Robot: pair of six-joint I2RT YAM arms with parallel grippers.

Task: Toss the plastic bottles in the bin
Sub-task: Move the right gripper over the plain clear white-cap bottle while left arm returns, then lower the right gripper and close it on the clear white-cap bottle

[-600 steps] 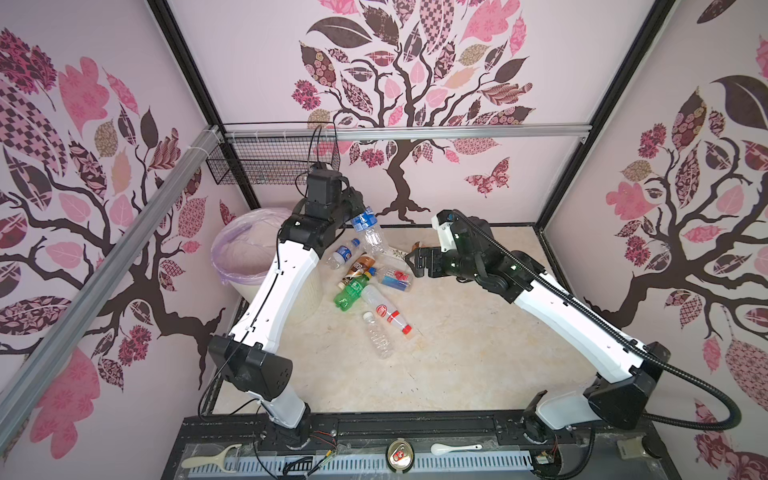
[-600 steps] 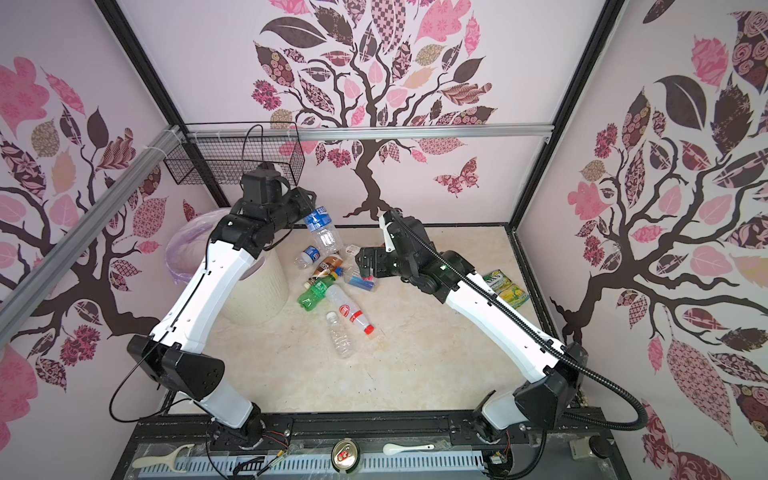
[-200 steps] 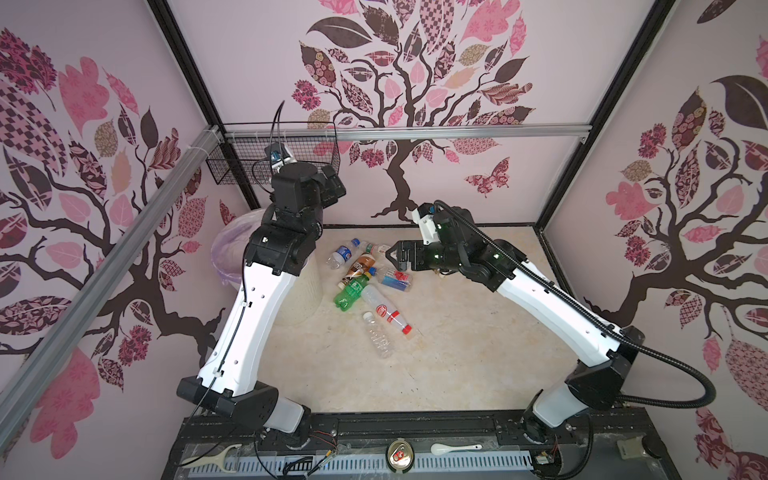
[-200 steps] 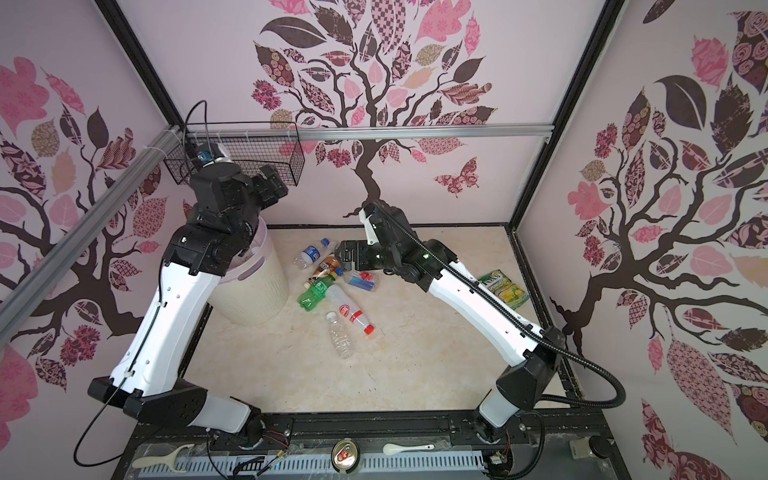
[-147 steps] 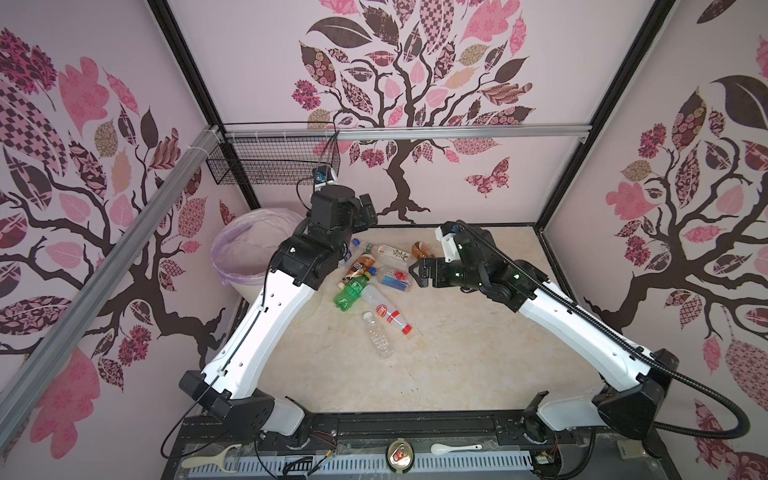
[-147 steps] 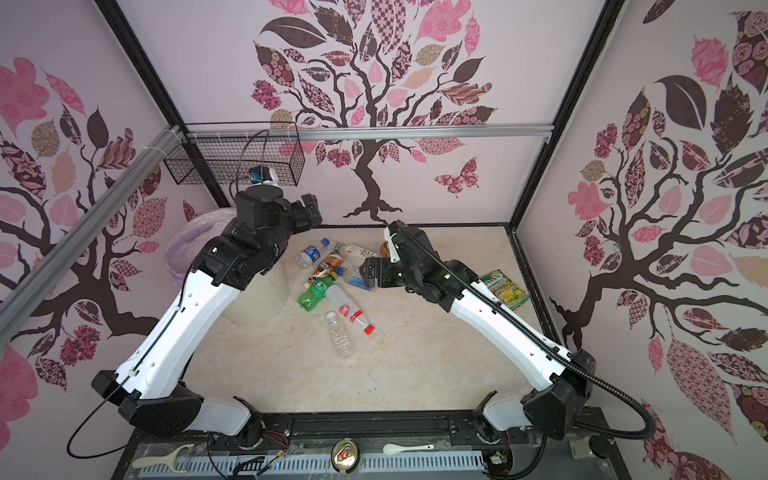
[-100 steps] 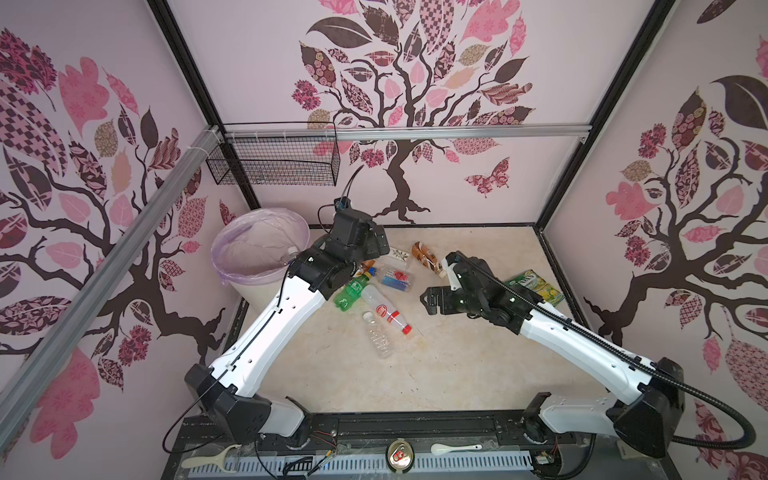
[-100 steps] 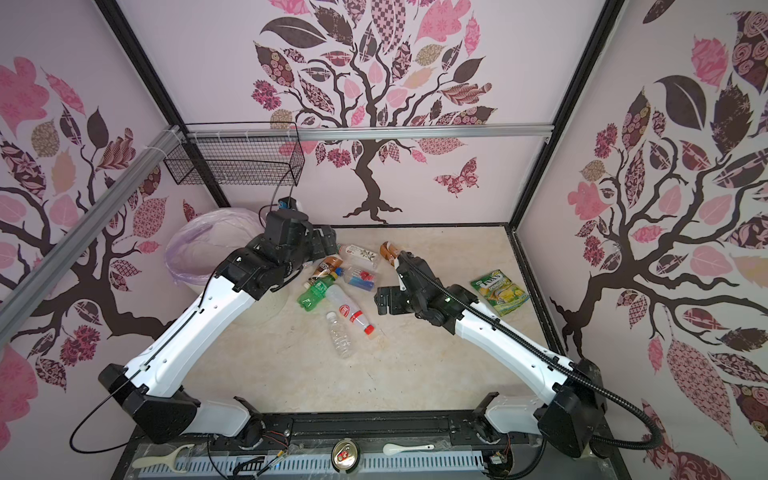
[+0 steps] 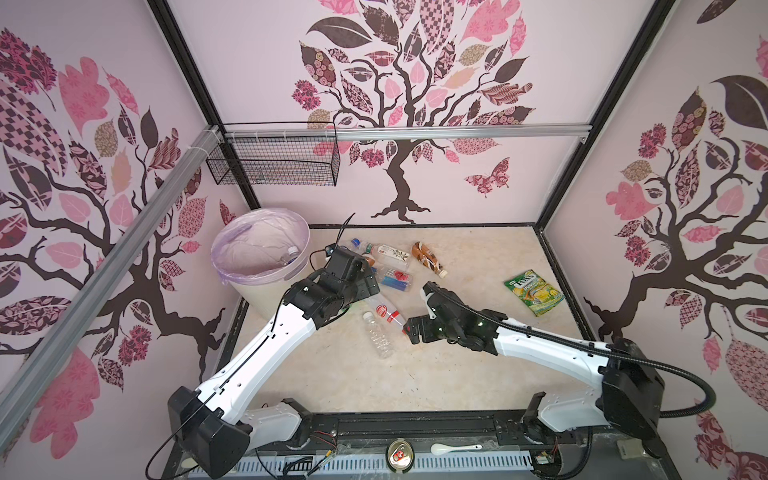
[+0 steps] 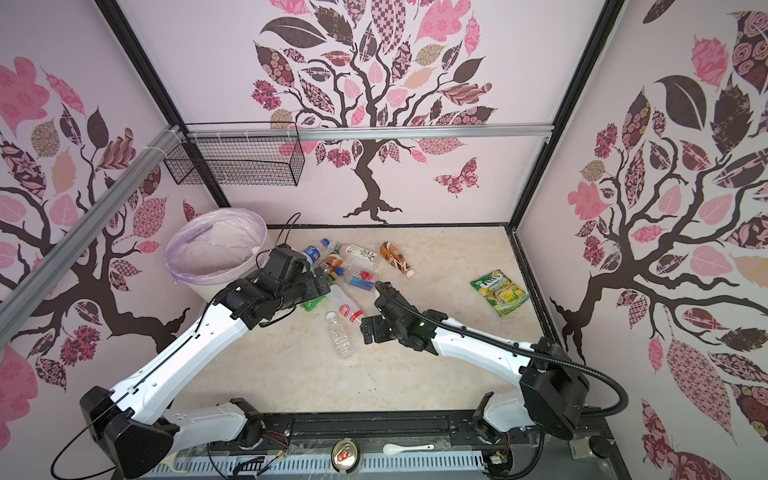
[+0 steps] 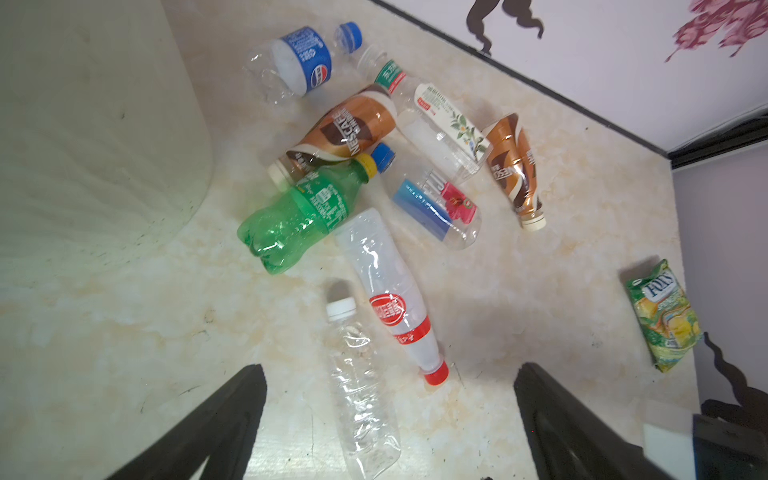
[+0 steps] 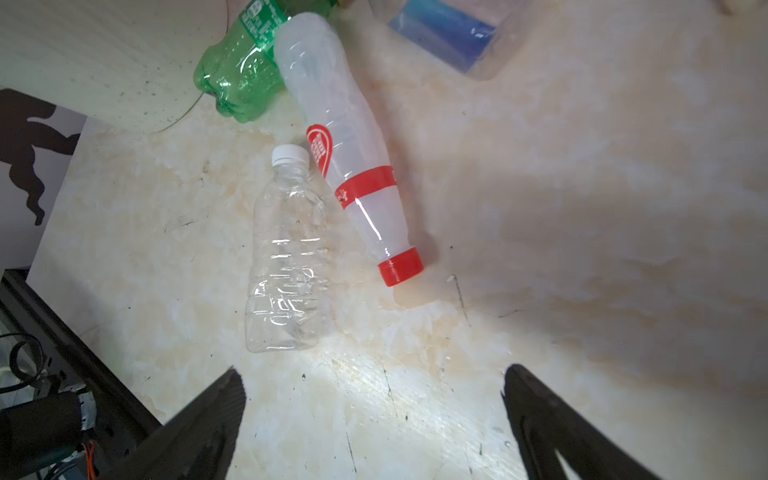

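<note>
The cream bin (image 9: 232,272) with its lilac bag stands at the back left, and one clear bottle (image 9: 289,257) lies inside it. Several plastic bottles lie on the floor beside it: a green one (image 11: 295,216), two brown ones (image 11: 345,133) (image 9: 426,257), a blue-labelled one (image 11: 299,62), a white one with a red cap (image 9: 384,309) (image 12: 345,141) and a clear one with a white cap (image 9: 378,336) (image 12: 286,257). My left gripper (image 11: 390,370) hangs open above the pile. My right gripper (image 9: 409,330) (image 12: 372,370) is open and empty, just right of the red cap.
A green-yellow snack packet (image 9: 534,293) lies near the right wall. A black wire basket (image 9: 274,160) hangs on the back rail above the bin. A can (image 9: 400,451) and a white spoon (image 9: 455,448) sit on the front rail.
My left arm swung from over the bin back down above the bottle pile, without the blue-labelled bottle it carried. My right gripper drew back from the pile toward the front.
</note>
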